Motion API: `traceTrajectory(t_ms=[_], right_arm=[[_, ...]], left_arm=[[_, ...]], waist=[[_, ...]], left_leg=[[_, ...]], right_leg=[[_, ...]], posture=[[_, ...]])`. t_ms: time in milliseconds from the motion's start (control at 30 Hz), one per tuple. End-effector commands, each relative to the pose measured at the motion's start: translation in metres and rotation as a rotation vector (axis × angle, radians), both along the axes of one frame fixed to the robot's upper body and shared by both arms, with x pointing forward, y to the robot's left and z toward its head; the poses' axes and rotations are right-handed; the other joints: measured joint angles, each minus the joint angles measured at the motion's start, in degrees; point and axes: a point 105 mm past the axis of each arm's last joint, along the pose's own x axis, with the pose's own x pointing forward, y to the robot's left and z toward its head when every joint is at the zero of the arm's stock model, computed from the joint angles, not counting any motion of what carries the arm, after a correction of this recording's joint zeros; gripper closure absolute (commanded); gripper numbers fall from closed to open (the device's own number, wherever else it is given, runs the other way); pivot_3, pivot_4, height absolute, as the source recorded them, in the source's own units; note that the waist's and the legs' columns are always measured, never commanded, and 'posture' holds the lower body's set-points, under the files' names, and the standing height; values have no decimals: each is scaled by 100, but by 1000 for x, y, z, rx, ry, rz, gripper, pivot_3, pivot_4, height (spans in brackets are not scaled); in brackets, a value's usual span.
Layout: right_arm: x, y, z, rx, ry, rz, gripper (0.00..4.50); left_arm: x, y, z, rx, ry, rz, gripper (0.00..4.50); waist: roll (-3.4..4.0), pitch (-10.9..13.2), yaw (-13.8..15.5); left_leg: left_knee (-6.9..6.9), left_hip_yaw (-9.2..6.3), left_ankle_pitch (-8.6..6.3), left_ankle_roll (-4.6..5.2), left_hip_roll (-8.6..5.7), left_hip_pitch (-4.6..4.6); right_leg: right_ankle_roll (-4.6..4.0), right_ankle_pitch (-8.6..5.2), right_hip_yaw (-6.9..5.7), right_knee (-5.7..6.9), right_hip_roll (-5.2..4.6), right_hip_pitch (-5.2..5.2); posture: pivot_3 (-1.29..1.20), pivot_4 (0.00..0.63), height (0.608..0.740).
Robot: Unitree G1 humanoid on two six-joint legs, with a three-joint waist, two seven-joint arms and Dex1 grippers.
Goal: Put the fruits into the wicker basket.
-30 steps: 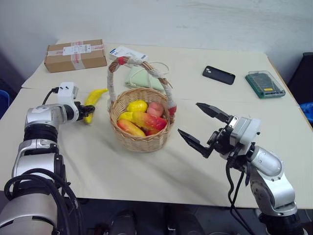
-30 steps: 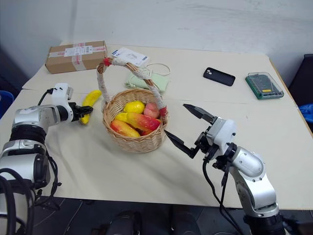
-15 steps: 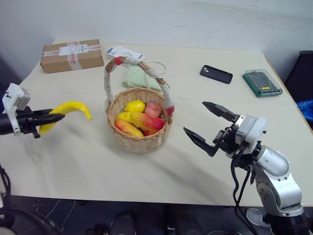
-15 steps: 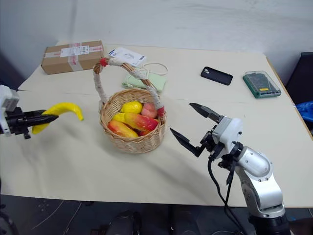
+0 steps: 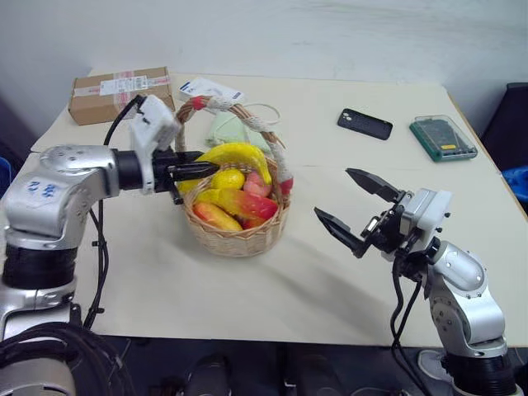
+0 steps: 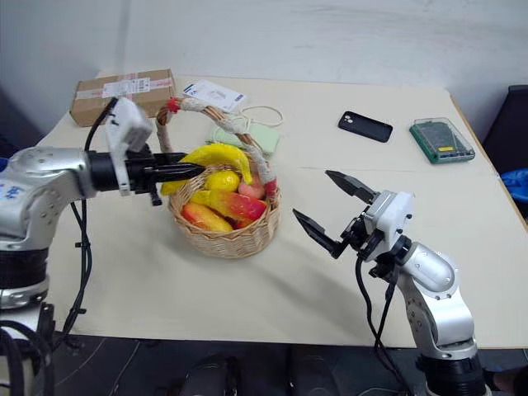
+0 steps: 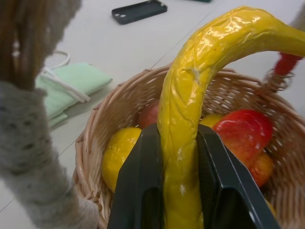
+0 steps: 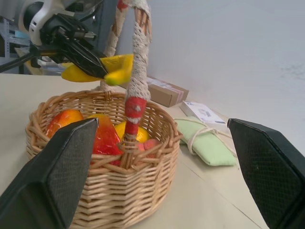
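- The left gripper clamps its fingers on the banana, which arches lengthwise directly above the wicker basket.
- The right gripper hangs beside the basket, fingers wide and empty.

Clamped between the left gripper's black fingers, the banana's lower end runs off the wrist picture's edge, stem end unseen. Beyond those fingertips, the wicker basket is cut at the right and bottom, and its cord-wrapped handle looms blurred beside the fingers, top out of sight. Under the banana, a lemon and the mango are partly covered; which fruit lies lowest cannot be told. Between the right gripper's spread fingers, the basket wall hides the fruits' lower halves, and both finger bases are cropped. Print on the cardboard box label too small to read.
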Motion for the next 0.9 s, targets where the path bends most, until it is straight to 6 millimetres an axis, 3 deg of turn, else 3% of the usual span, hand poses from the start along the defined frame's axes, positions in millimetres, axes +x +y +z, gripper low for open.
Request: traceTrajectory(t_ms=[33, 200, 333, 400, 533, 600, 667, 767, 900], right_arm=[[-8, -1, 8, 6, -42, -7, 0], [-11, -10, 2, -1, -32, -38, 0], [-16, -12, 1, -18, -13, -15, 0], [-20, -6, 5, -33, 6, 31, 0], [-14, 23, 12, -53, 104, 144, 0], [-8, 37, 13, -79, 137, 197, 0], [4, 43, 17, -94, 160, 224, 0], [30, 46, 13, -157, 219, 194, 0], [45, 64, 17, -195, 270, 241, 0]], left_arm=[[0, 4, 3, -3, 10, 18, 3032], [-22, 16, 16, -26, -69, -159, 1534], [-53, 59, 15, -24, -23, -225, 1534], [-53, 86, 19, -1, -52, -137, 1534], [-72, 124, 29, -100, -169, -140, 740], [-78, 144, 17, -117, -167, -104, 76], [-84, 158, 6, -134, -110, -80, 33], [-90, 165, -6, -109, -62, -74, 33], [-97, 148, -7, -177, -46, -133, 33]], waist=[[2, 1, 4], [2, 2, 3], [9, 6, -17], [12, 8, -46], [13, 8, -62], [14, 8, -70], [14, 9, -93], [7, 6, -98], [4, 5, -61]], left_leg=[[0, 0, 1, -1, 1, -2], [1, 2, 1, -2, 0, -1], [0, 5, 1, -3, 2, 0], [0, 7, 1, -3, 3, 1], [1, 4, 1, 0, 1, 5], [0, 0, 1, 3, -1, 3], [-1, -2, 0, 3, 0, 2], [-1, -1, -1, 5, 0, -10], [-1, -4, -6, 15, -2, -22]], right_leg=[[0, 0, 0, 0, 1, -2], [-1, 0, 0, 0, -2, -2], [-5, -3, -1, 1, -3, -3], [-6, -3, -1, 3, -3, -5], [-8, -4, -2, 4, -10, -3], [-10, -5, -11, 6, -17, -3], [-14, -8, -14, 6, -18, -4], [-15, -8, -15, 4, -19, -14], [-15, -8, -20, -8, -27, -16]], posture=[[0, 150, 740], [0, 150, 740], [0, 150, 740], [0, 150, 740], [0, 150, 740], [0, 150, 740], [0, 150, 740], [0, 150, 740], [0, 150, 740]])
